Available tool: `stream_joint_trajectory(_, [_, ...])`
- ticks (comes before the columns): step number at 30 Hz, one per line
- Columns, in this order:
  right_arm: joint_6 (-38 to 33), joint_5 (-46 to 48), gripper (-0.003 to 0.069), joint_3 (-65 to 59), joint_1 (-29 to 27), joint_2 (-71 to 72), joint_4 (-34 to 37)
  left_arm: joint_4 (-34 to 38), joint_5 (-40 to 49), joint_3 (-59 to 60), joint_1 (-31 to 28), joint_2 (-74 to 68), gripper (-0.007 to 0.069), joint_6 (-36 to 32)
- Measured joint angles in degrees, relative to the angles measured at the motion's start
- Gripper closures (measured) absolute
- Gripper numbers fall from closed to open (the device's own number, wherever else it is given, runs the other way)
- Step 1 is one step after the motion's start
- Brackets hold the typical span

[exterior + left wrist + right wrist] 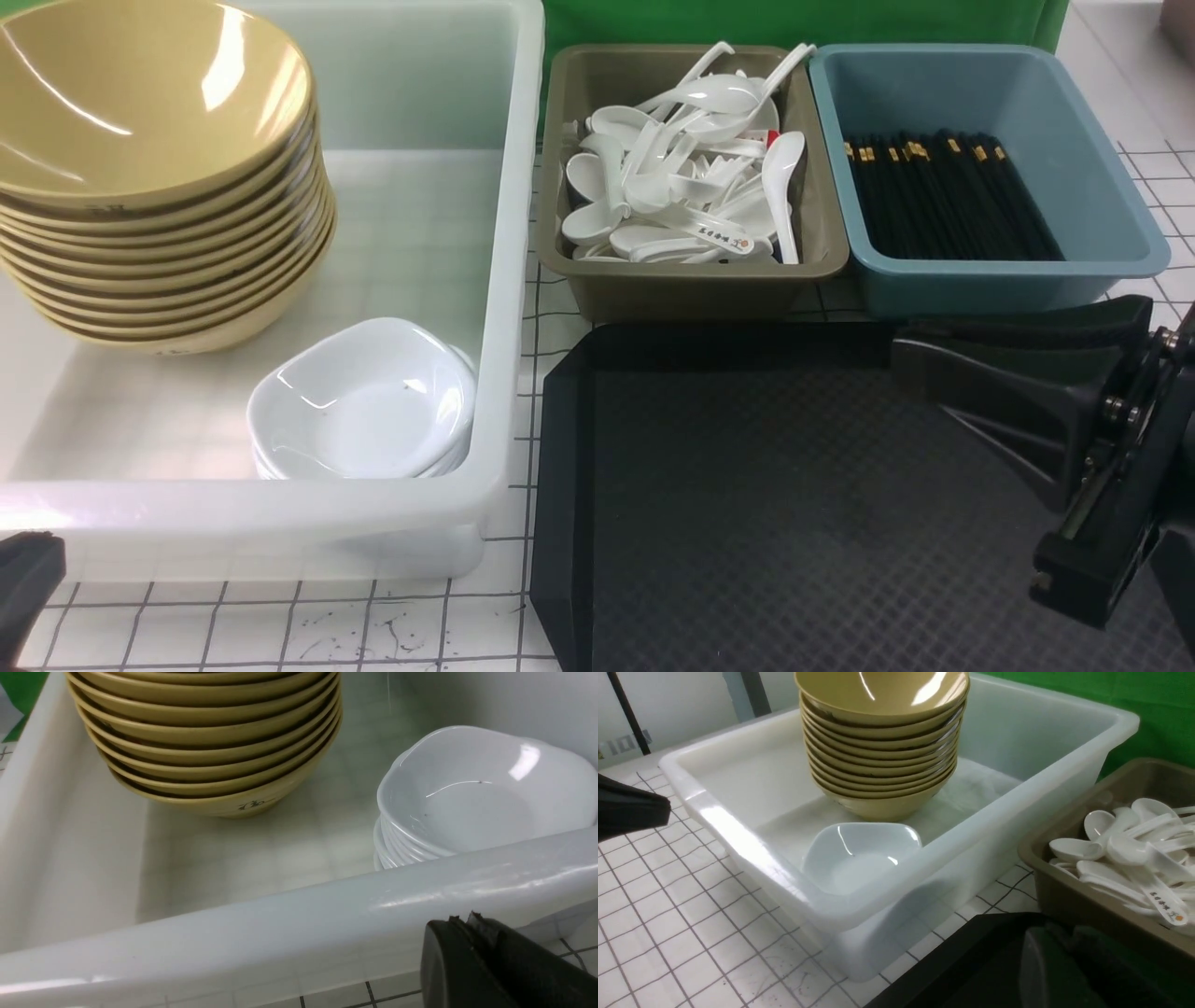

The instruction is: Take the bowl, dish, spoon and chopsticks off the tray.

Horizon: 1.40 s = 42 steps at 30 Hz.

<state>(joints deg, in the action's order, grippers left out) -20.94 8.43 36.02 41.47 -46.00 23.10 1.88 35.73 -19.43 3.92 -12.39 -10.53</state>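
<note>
The black tray (747, 495) lies bare, with no tableware on it. A yellow bowl (140, 93) tops the bowl stack in the white tub (504, 280). Beside the stack, a white dish (364, 401) tops a small pile of dishes. A spoon with red characters (721, 235) lies among white spoons in the olive bin (691, 289). Black chopsticks (952, 196) fill the blue bin (1102, 187); I cannot pick out one pair. My right gripper (894, 359) hovers over the tray's right side, partly open and holding nothing. My left gripper (462, 919) is shut outside the tub's near wall.
The tub (887, 896) stands left of the tray (952, 961), and the olive bin (1069, 896) and the blue bin stand behind it. Gridded white tabletop (280, 625) shows in front of the tub. A green backdrop (794, 23) rises behind the bins.
</note>
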Motion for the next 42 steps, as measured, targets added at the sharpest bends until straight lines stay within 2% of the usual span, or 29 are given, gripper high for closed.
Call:
stream_joint_trajectory(4, [0.1,-10.1,0.0620,-7.2,0.0,3.5,-0.2,0.0,0.1,0.0,0.0,0.0,0.0638,0.0])
stream_joint_trajectory(8, [0.6,-20.9,0.0624,-17.3,-2.3,11.0,-0.6,0.0,0.1,0.0,0.0,0.0,0.0638,0.0])
stream_joint_trajectory(13, [4.3,-24.9,0.0625,-29.2,-12.1,23.0,-1.6,0.0,0.1,0.0,0.0,0.0,0.0638,0.0])
stream_joint_trajectory(16, [7.0,-24.9,0.0625,-35.7,-21.0,30.4,-7.0,0.0,0.1,0.0,0.0,0.0,0.0638,0.0])
stream_joint_trajectory(20, [11.6,-22.0,0.0625,-37.5,-29.0,35.8,-11.6,0.0,0.1,0.1,0.0,0.0,0.0638,0.0])
stream_joint_trajectory(23, [17.0,-12.5,0.0625,-37.5,-37.1,41.2,-17.4,0.0,0.1,0.2,0.0,0.0,0.0638,0.0])
stream_joint_trajectory(25, [19.5,-8.0,0.0625,-37.5,-39.8,43.7,-19.9,0.0,0.1,0.2,0.0,0.0,0.0638,0.0])
stream_joint_trajectory(26, [21.7,-2.8,0.0625,-37.5,-42.4,45.7,-22.2,0.0,0.1,0.3,0.0,0.0,0.0638,0.0])
stream_joint_trajectory(28, [23.3,1.6,0.0625,-37.5,-43.8,46.4,-23.1,0.0,0.1,0.3,0.0,0.0,0.0638,0.0])
stream_joint_trajectory(35, [24.2,9.2,0.0625,-37.6,-43.5,46.7,-23.8,0.0,0.1,0.3,0.0,0.0,0.0638,0.0])
stream_joint_trajectory(42, [24.2,9.4,0.0625,-37.6,-43.3,46.7,-23.9,0.0,0.1,0.3,0.0,0.0,0.0638,0.0])
